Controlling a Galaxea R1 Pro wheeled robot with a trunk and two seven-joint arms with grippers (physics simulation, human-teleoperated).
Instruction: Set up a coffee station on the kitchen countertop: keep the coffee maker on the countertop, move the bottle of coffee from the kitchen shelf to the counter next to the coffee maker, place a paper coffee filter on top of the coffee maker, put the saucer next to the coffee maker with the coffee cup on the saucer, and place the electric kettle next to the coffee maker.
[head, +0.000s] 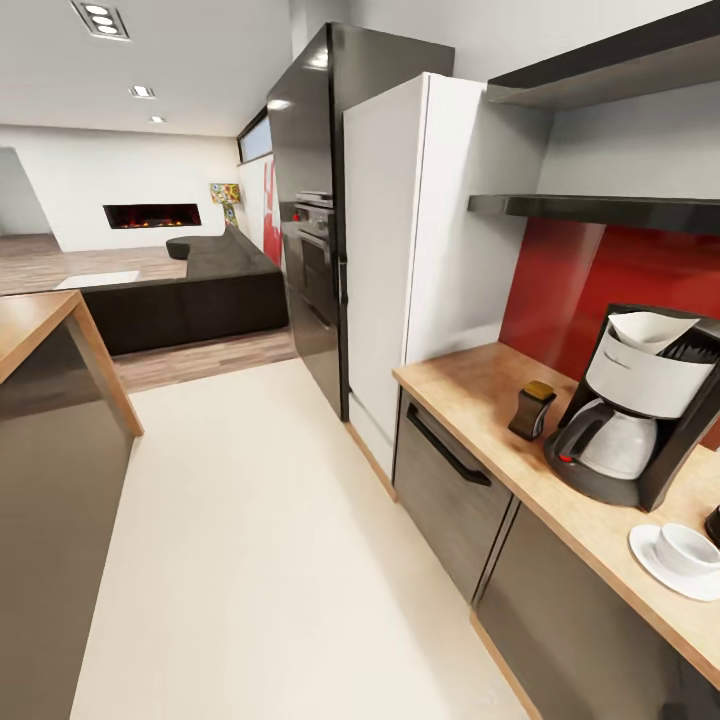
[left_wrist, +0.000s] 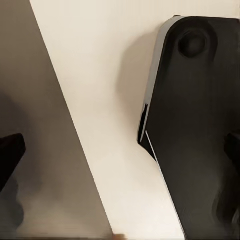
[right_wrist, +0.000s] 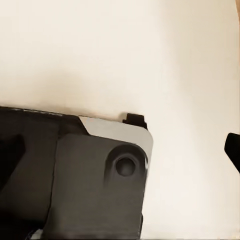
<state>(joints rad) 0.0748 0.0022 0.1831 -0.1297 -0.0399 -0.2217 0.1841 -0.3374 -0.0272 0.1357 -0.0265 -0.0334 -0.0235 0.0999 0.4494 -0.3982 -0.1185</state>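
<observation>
Coffee maker (head: 640, 405) stands on the wooden table (head: 470, 385) against the red backsplash (head: 590, 280), a paper filter (head: 650, 328) sitting in its top. Just beside it, the coffee bottle (head: 532, 409) stands upright. On the near side, the cup (head: 690, 548) rests on its saucer (head: 650, 560). Both wrist cameras look down at pale floor (left_wrist: 100, 60) and the robot's dark base (left_wrist: 200, 125). Left tool, right tool: I cannot tell how far either is open.
</observation>
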